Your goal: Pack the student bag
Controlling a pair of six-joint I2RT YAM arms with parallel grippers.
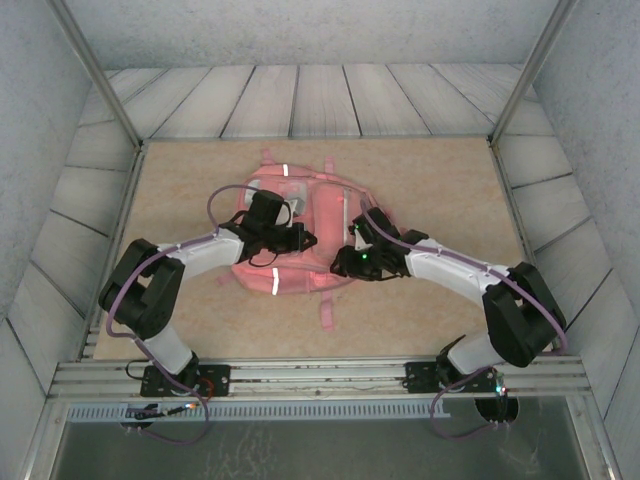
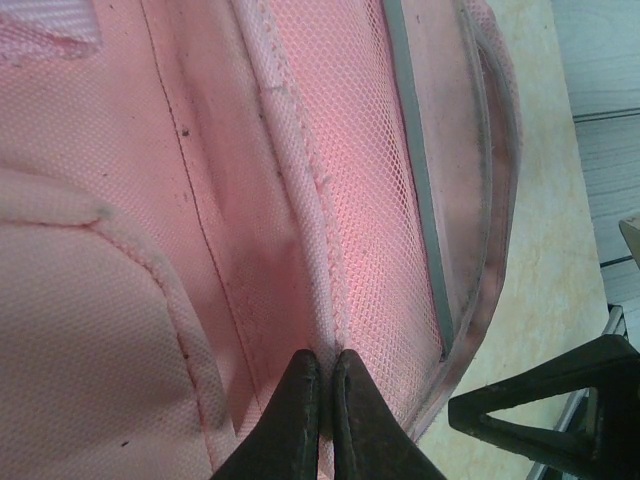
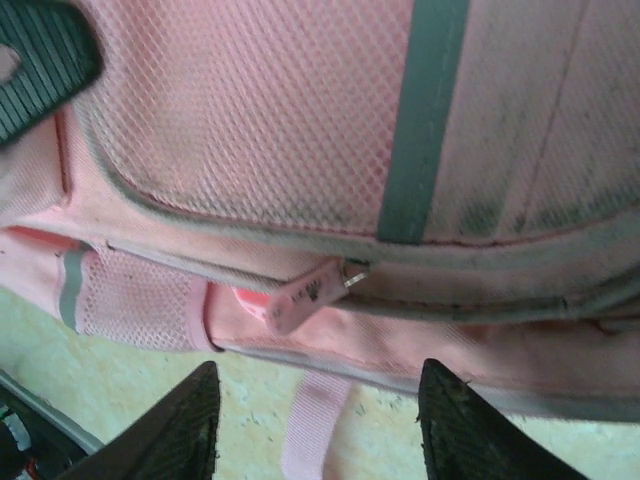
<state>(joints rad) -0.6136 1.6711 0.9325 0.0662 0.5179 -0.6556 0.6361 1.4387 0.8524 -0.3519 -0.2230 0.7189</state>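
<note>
The student bag [image 1: 300,215], a pink backpack with white reflective strips, lies flat in the middle of the board. My left gripper [image 1: 303,238] rests on top of it. In the left wrist view this gripper [image 2: 327,362] is shut, pinching a raised seam between plain fabric and mesh [image 2: 370,200]. My right gripper [image 1: 340,264] hovers at the bag's near right edge. In the right wrist view it [image 3: 318,385] stands open just below a pink zip pull [image 3: 300,297] on the bag's side. Nothing is between its fingers [image 3: 195,415].
The bag lies on a tan board [image 1: 440,190] ringed by grey plank flooring and enclosure walls. A loose pink strap [image 3: 312,425] trails onto the board between the right fingers. A metal rail [image 1: 320,375] runs along the near edge.
</note>
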